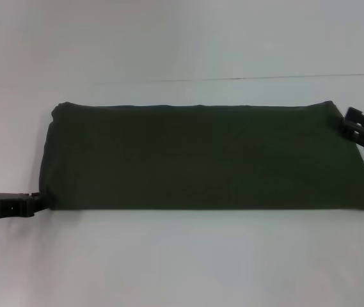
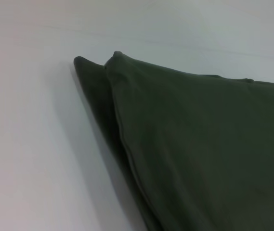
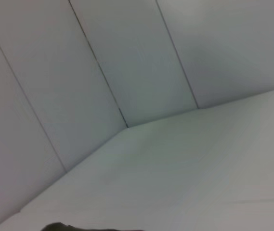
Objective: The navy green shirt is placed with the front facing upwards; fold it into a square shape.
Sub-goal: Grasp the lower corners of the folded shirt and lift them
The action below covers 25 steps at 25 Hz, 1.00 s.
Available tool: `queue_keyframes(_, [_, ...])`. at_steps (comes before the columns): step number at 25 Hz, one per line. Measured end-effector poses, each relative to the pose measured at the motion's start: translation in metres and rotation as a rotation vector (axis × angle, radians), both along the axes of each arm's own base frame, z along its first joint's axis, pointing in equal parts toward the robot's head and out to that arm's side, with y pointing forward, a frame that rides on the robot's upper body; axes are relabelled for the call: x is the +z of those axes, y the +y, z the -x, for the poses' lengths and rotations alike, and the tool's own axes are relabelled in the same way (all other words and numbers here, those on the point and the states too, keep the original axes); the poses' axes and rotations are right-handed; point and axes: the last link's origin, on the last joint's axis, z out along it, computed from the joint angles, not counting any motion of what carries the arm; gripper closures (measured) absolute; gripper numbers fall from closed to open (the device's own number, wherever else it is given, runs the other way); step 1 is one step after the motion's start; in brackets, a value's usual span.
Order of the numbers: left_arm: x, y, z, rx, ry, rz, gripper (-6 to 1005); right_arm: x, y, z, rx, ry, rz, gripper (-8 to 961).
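No readable text, label, brand, no. or sign in any view. Navy green shirt [image 1: 201, 157] folded w/ plain green cloth up, no lettering or neck tag showing.
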Motion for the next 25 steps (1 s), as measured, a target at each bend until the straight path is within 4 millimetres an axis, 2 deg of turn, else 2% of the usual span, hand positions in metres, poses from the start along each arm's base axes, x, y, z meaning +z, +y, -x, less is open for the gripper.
queue_keyframes(4, [-0.001,-0.002,-0.002,-0.005,-0.015,0.014,746,0.007,-0.015,-0.018,-0.04,-0.025,0.002,223])
queue_keyframes(10, [-0.003,-0.005,-0.003,-0.006,-0.028,0.026,919,0.013,-0.047,-0.055,-0.143,-0.104,0.044,225])
queue_keyframes(15, [-0.004,-0.004,-0.004,-0.009,-0.029,0.027,919,0.01,-0.059,-0.069,-0.198,-0.141,0.067,226])
queue_keyframes(25, [-0.004,-0.001,-0.008,-0.022,-0.034,0.034,918,-0.01,-0.045,-0.065,-0.219,-0.198,0.104,229])
